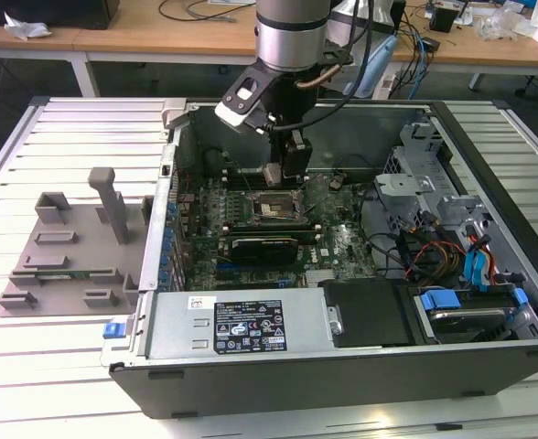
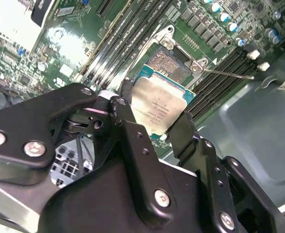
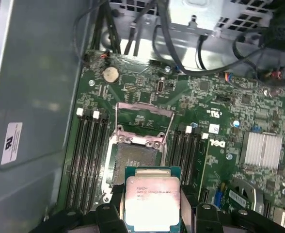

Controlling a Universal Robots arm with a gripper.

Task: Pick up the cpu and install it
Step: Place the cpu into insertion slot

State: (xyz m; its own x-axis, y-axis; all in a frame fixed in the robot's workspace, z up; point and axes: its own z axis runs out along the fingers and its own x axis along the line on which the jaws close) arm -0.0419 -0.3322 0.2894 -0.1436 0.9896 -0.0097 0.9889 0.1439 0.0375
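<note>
Hand (image 3: 152, 217) is clamped onto the cpu (image 3: 152, 200), one black finger (image 2: 128, 121) on each of two opposite edges, so the jaws are only as far apart as the chip is wide. The silvery top plate faces the cameras in both wrist views, with the green edge peeking out around it.

Chip isn't seated. In the exterior view the arm (image 1: 292, 37) reaches down into the open computer case (image 1: 489, 165) and holds the cpu up in the air, right over the socket (image 1: 274, 210) but clearly apart from it. In the first wrist view the socket sits bare, its load plate (image 3: 145, 114) flipped up and open, and the cpu overlaps the socket's near edge from the camera's angle. How high it hangs above the board I can't tell from the wrist views.

Socket is on the green motherboard (image 3: 220, 97), with dark memory slots (image 3: 87, 160) running along both sides of it.

Outside the case, toward the exterior view's left, a grey fixture (image 1: 68, 247) with upright blocks sits on the slatted table (image 1: 77, 119), well apart from the hand.
</note>
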